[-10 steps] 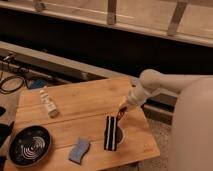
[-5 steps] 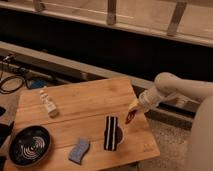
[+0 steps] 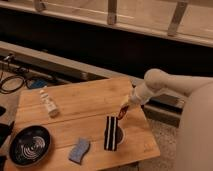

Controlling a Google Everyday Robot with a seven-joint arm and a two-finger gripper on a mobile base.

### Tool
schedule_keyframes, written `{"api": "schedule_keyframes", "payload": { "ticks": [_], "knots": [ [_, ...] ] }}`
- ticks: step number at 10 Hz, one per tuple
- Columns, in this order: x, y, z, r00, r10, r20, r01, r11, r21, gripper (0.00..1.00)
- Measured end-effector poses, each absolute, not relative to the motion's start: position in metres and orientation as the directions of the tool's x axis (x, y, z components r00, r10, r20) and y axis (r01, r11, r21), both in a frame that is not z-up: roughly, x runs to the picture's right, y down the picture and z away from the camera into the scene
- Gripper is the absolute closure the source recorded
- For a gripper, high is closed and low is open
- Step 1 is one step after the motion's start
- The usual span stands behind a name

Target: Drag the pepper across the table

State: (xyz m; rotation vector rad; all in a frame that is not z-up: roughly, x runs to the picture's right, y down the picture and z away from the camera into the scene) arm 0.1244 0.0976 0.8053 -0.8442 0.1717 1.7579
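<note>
The small red pepper (image 3: 121, 114) is at the tip of my gripper (image 3: 125, 108), low over the right part of the light wooden table (image 3: 85, 100). The gripper looks shut on the pepper. My arm (image 3: 155, 85) reaches in from the right, angled down and to the left. The pepper is just above and to the right of the black-and-white striped upright object (image 3: 111, 132), close to it but apart.
A dark bowl (image 3: 29, 145) sits at the table's front left. A blue sponge (image 3: 79, 150) lies near the front edge. A small white bottle (image 3: 48, 104) stands at the left. Cables (image 3: 15, 82) lie on the floor at the left. The table's right edge is close to the gripper.
The arm still reaches in from the right. The gripper and the pepper shifted a little to the right, then slightly back. The striped object has not moved.
</note>
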Motion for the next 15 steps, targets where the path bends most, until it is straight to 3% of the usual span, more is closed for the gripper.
{"api": "schedule_keyframes", "payload": {
  "ticks": [15],
  "knots": [
    [0.092, 0.066, 0.825, -0.051, 0.828, -0.559, -0.869, -0.313, -0.384, 0.80]
  ]
}}
